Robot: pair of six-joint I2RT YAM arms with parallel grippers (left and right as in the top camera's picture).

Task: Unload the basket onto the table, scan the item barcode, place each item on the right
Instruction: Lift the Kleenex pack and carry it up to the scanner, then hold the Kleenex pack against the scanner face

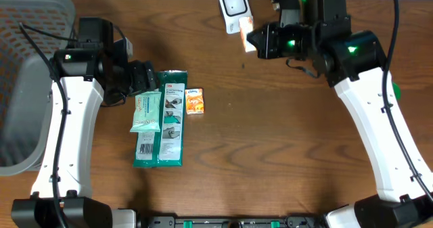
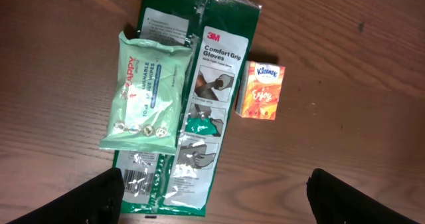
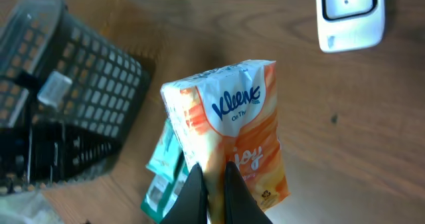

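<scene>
Right claw (image 3: pixel 214 184): closed on the lower edge of a tissue pack (image 3: pixel 232 131), fingers pinched nearly together on the soft wrap. The pack is in the air, off the worktop (image 1: pixel 270 133), just beside the white scanner (image 1: pixel 233 3) at the far edge.

Left claw (image 2: pixel 216 201): wide open, holding nothing and touching nothing. It hovers over the gloves (image 2: pixel 212 58), the wipes (image 2: pixel 143 94) lying partly on them, and a second tissue pack (image 2: pixel 261 90) just beside the gloves. Basket (image 1: pixel 27 86) is at the left edge.

Risks, as judged:
- The grip is narrow and on one edge of a limp pack, so it may swivel or slide out during a wrist turn.
- No barcode shows on the held pack in any view. The wrist view shows only the printed front. If the code is under the fingers or facing away from the scanner, there will be no read.
- The pack is close to the scanner, so a turn could knock the unit.
</scene>
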